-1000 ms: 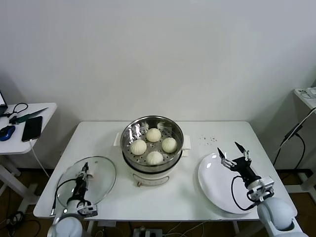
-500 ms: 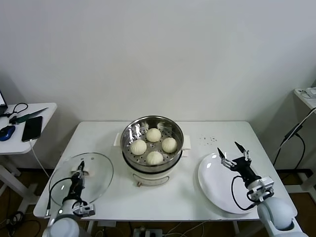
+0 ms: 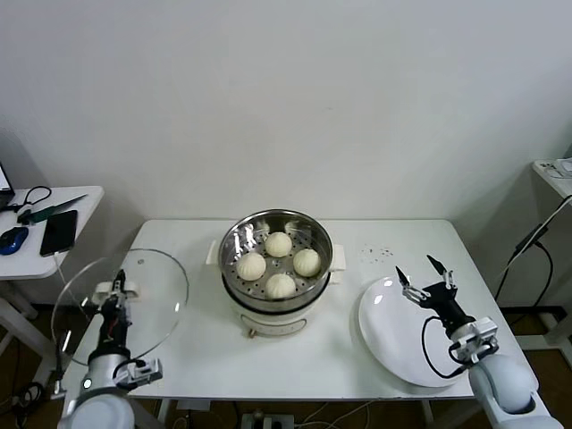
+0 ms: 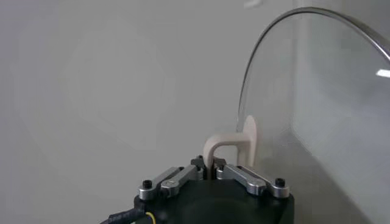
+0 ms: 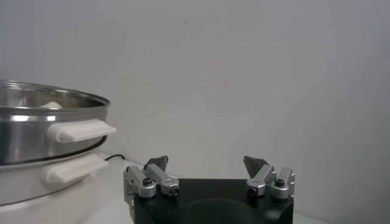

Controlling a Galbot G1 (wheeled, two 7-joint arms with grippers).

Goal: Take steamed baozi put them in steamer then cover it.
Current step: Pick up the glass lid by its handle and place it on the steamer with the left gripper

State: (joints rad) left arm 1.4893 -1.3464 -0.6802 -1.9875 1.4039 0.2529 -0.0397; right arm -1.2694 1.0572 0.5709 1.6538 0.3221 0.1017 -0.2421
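The steamer (image 3: 276,268) stood at the middle of the white bench (image 3: 295,357), uncovered, its perforated tray holding all four steamed baozi (image 3: 278,244) in a loose diamond: one toward the wall, one toward the robot, and one on each side. They lay close together but apart from the steel wall. The white side handles stuck out on either side of the pot, and the right wrist view caught one of them (image 5: 80,129) well away from that arm's jaws.

The left gripper (image 3: 114,299) had its jaws closed tight on the white bar handle (image 4: 226,146) of the cover (image 3: 121,304). The glass lid was lifted off the bench and tilted up on edge, out past the bench's left corner, well to the left of the steamer. In the left wrist view the handle rose straight from between the jaws, with the clear disc and its metal rim (image 4: 256,79) curving up beyond them.

The right gripper (image 3: 425,279) hovered with its jaws spread wide and nothing between them, high above the flat white plate (image 3: 393,344). The plate lay bare on the right side of the bench, beneath and behind those jaws, with the steamer off to their left.
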